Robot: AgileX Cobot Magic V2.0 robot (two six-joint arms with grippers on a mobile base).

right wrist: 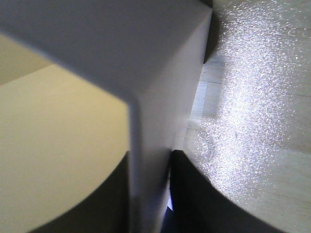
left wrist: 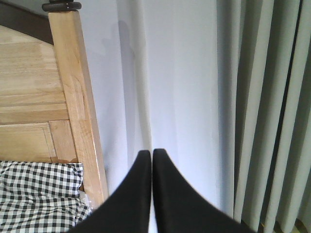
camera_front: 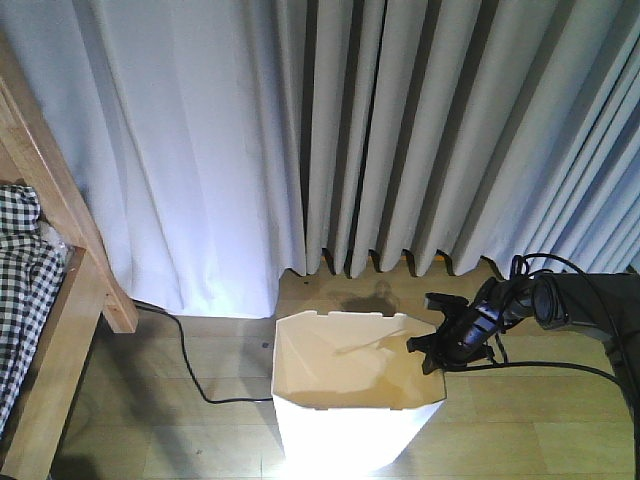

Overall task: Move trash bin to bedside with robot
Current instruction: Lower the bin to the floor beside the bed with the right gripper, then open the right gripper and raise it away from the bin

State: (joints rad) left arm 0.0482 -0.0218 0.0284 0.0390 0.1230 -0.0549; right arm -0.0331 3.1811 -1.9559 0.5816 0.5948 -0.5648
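The white trash bin (camera_front: 345, 425) stands on the wooden floor in the front view, its cream inside facing up. My right gripper (camera_front: 432, 352) is at the bin's right rim on a black arm. In the right wrist view that gripper (right wrist: 151, 153) is shut on the bin's thin wall (right wrist: 155, 97), one finger inside and one outside. The bedside is to the left: a light wooden bed frame (camera_front: 75, 290) with checkered bedding (camera_front: 18, 270). The left gripper (left wrist: 151, 152) is shut on nothing, held in the air beside the bed post (left wrist: 77, 111) and bedding (left wrist: 39, 194).
Grey-white curtains (camera_front: 330, 130) hang behind the bin down to the wooden floor (camera_front: 330, 285). A black cable (camera_front: 190, 365) runs over the floor between the bed leg and the bin. Another cable (camera_front: 560, 365) trails from the right arm.
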